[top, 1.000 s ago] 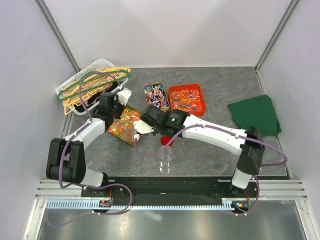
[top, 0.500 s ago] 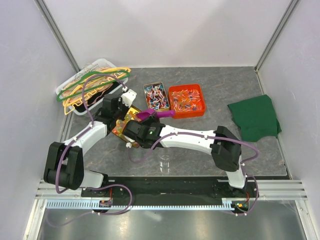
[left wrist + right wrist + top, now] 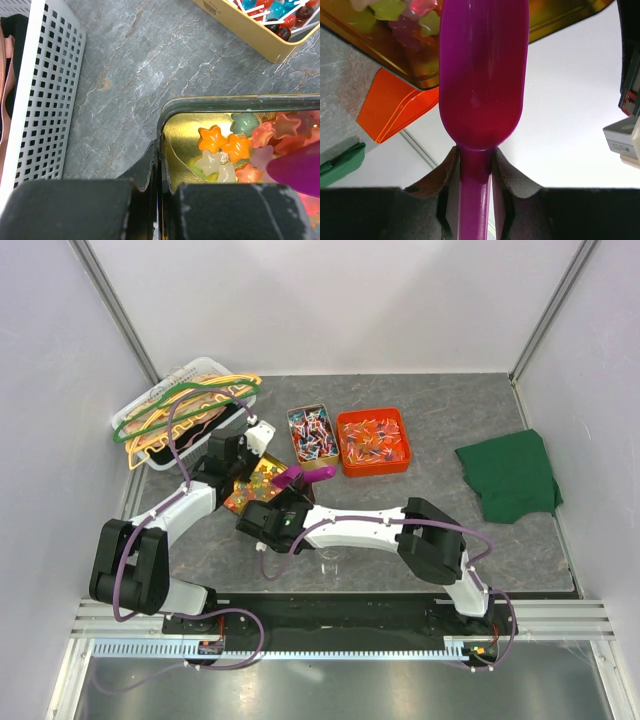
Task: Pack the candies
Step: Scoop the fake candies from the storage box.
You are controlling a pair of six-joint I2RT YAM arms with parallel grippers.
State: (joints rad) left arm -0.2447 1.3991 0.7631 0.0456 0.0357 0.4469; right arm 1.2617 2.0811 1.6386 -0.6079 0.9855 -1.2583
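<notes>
A: At the gold tin's [image 3: 240,100] corner, what's holding?
B: The left fingers [image 3: 159,172], clenched on its wall. Star candies [image 3: 225,147] lie inside, close against that corner.
A: Room beside it?
B: Bare table [image 3: 125,65] between the tin and the white basket [image 3: 45,100]. The right fingers [image 3: 475,172] grasp the purple scoop's [image 3: 482,75] handle, its bowl reaching over the tin's rim.

Pastel star candies [image 3: 223,143] lie heaped in the gold tin [image 3: 180,133].
</notes>
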